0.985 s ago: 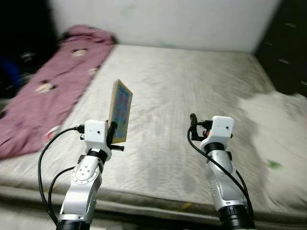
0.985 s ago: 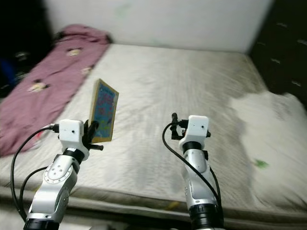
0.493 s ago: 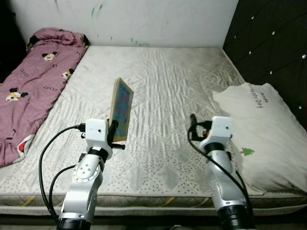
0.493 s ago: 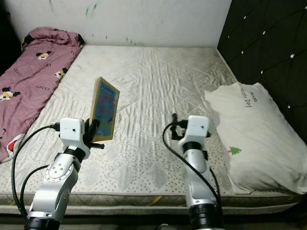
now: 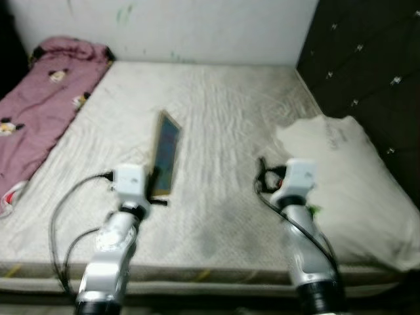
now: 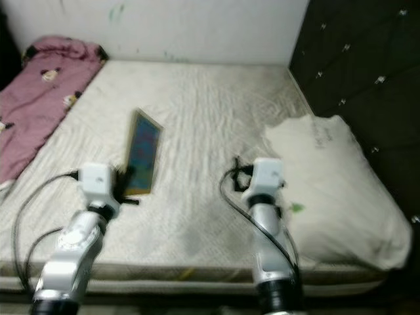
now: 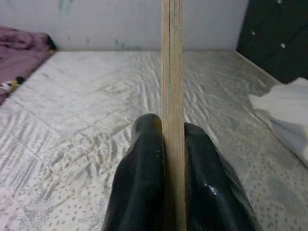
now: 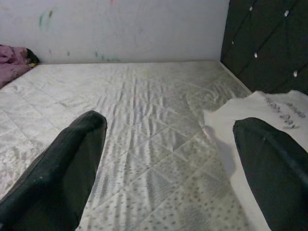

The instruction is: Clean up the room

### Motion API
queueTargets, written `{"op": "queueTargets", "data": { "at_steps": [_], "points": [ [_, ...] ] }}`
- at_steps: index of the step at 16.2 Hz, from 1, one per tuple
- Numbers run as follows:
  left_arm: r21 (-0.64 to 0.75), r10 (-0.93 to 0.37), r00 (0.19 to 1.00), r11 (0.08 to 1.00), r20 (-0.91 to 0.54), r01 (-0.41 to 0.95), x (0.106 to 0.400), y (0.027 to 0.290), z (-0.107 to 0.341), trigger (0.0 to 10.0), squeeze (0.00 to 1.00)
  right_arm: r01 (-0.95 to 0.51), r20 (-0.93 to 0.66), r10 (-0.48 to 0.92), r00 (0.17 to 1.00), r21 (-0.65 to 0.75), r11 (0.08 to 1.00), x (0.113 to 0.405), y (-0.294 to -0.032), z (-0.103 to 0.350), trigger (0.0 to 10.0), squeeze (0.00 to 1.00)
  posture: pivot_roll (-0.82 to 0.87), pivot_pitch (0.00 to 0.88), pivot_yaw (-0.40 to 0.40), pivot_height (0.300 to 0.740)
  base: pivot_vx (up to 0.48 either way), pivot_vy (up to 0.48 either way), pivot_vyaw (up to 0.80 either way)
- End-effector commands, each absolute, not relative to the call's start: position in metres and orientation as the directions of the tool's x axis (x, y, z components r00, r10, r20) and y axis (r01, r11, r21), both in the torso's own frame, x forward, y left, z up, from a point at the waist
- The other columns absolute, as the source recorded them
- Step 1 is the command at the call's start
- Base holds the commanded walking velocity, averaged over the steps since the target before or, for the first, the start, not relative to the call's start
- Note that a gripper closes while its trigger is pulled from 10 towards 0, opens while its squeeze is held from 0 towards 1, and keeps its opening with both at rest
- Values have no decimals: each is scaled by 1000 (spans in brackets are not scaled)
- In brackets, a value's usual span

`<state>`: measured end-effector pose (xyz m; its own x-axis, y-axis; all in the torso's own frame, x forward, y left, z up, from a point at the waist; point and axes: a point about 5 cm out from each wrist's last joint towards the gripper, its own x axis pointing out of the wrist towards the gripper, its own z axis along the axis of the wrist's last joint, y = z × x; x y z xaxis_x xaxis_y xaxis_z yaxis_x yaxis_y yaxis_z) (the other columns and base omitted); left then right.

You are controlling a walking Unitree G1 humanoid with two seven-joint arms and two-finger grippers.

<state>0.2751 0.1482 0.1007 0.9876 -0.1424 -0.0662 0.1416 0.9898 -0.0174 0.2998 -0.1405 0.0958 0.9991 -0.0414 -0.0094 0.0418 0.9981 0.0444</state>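
Pale quilted mattress (image 5: pixel 223 118) fills the bed, with a pink blanket (image 5: pixel 39 92) along its left edge and a white pillow (image 5: pixel 354 177) at its right edge by the dark headboard (image 5: pixel 367 59). The left pincer (image 7: pixel 173 159) is clamped on a thin wooden picture board, holding it upright above the near left part of the bed; it shows a colourful face and pale wooden edges. The right pincer (image 8: pixel 168 163) hangs spread wide and empty. Tidying seems barely begun: the board is lifted but not yet put away.
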Motion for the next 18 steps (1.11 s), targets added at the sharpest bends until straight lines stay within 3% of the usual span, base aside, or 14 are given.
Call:
{"op": "queueTargets", "data": {
  "at_steps": [1,7,12,18],
  "points": [
    [-32,-170,985,985,-26,169,278,140,109,10000,0,62,-17,-61,998,33,998,300,-149,95,10000,0,2,0,2,740,0,-326,0],
    [-35,-173,985,984,-25,172,279,139,109,10000,0,60,-16,-59,998,25,998,301,-149,96,10000,0,0,0,-1,740,0,-232,0],
    [-47,-154,988,987,1,154,280,141,113,10000,0,62,-20,-62,998,27,998,302,-150,95,10000,0,3,0,-2,740,0,0,0],
    [-23,-193,980,981,52,194,283,143,120,10000,0,63,-20,-63,998,26,998,303,-150,95,10000,0,3,0,-1,740,0,0,-721]
  ]
}}
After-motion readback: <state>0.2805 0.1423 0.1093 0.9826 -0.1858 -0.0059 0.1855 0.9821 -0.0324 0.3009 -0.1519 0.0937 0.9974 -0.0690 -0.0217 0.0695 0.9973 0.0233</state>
